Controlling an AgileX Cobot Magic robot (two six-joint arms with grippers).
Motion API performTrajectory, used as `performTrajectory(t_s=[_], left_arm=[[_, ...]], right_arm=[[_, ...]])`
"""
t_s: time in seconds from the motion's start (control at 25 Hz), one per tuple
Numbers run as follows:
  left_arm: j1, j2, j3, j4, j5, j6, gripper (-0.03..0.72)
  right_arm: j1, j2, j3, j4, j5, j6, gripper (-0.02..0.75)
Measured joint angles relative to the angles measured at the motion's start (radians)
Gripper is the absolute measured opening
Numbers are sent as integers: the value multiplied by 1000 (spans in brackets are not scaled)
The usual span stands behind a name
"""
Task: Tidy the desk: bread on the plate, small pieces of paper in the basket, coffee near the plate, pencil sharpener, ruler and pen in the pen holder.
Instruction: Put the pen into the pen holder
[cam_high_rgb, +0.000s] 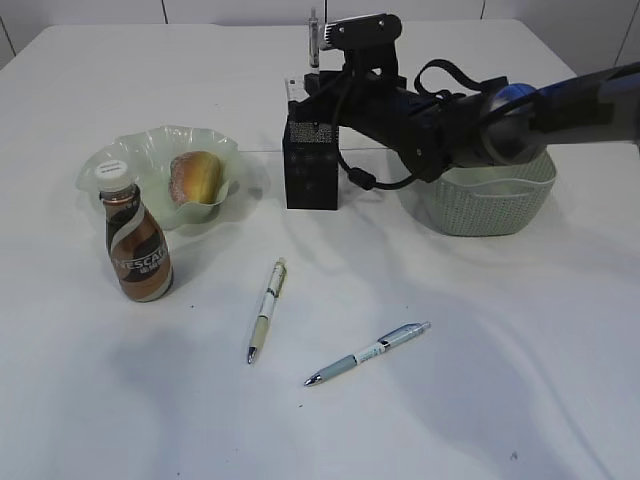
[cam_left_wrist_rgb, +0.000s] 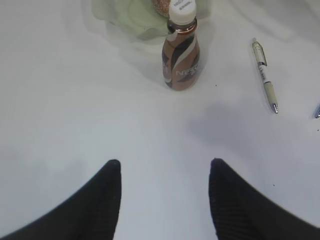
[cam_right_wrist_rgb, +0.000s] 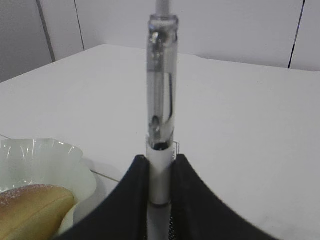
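My right gripper is shut on a clear-barrelled pen and holds it upright just over the black mesh pen holder. A pale flat piece that looks like the ruler pokes out of the holder. The bread lies in the wavy green plate, and the coffee stands right in front of it. My left gripper hangs open over bare desk, short of the coffee. The pencil sharpener and the small pieces of paper are out of view.
Two more pens lie on the desk: a cream one and a blue-grey one. The green basket sits under the right arm, to the right of the pen holder.
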Motion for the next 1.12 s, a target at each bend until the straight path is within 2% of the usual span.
performTrajectory(t_s=[1.12], left_arm=[[0,0,0,7,-10,0,394]], right_arm=[[0,70,-52,0,23,-2,123]])
